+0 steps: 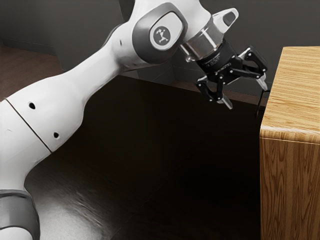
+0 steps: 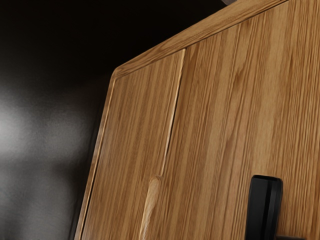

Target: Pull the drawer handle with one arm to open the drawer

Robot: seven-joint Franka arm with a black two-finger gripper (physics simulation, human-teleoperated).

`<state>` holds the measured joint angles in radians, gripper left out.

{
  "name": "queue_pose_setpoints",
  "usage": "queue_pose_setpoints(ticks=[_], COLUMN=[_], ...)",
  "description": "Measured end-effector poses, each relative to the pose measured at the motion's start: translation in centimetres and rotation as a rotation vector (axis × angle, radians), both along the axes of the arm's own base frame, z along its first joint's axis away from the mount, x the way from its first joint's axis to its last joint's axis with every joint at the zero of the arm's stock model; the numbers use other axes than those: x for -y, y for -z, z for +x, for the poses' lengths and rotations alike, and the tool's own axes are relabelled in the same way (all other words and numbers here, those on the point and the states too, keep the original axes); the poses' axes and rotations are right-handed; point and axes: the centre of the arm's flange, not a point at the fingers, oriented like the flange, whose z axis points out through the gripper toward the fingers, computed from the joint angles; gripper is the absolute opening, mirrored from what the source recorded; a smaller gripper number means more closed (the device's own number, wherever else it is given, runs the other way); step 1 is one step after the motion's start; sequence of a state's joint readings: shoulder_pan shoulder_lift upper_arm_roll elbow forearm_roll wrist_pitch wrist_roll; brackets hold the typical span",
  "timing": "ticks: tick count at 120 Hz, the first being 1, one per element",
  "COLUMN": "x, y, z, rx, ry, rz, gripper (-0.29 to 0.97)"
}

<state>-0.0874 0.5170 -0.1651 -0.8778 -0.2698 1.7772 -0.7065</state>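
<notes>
A light oak cabinet [image 1: 292, 145] stands at the exterior view's right. A thin black drawer handle [image 1: 260, 103] sticks out from its front face, near the top edge. My black gripper [image 1: 245, 95] hangs just in front of that handle, tilted toward the cabinet, with its fingers spread open and nothing between them. One fingertip [image 1: 263, 85] is close to the handle's upper end; I cannot tell whether they touch. In the wrist view the wooden front [image 2: 210, 130] is near, its panels flush, and the black handle [image 2: 265, 207] juts out from it.
The dark glossy floor [image 1: 165, 165] spreads out below the arm and in front of the cabinet. A dark wall [image 1: 60, 25] runs behind. My white arm [image 1: 90, 95] crosses from the exterior view's left.
</notes>
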Motion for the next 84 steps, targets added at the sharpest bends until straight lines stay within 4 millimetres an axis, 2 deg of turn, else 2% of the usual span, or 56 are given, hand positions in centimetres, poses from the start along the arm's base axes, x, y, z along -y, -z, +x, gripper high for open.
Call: queue_pose_setpoints(ticks=[52, 84], x=[-0.4, -2.2], y=[0.4, 0.8], z=[-0.2, -0.2], rx=[-0.03, -0.065], ry=[0.011, 0.004], rz=[0.016, 0.034], gripper=[0.52, 0.52])
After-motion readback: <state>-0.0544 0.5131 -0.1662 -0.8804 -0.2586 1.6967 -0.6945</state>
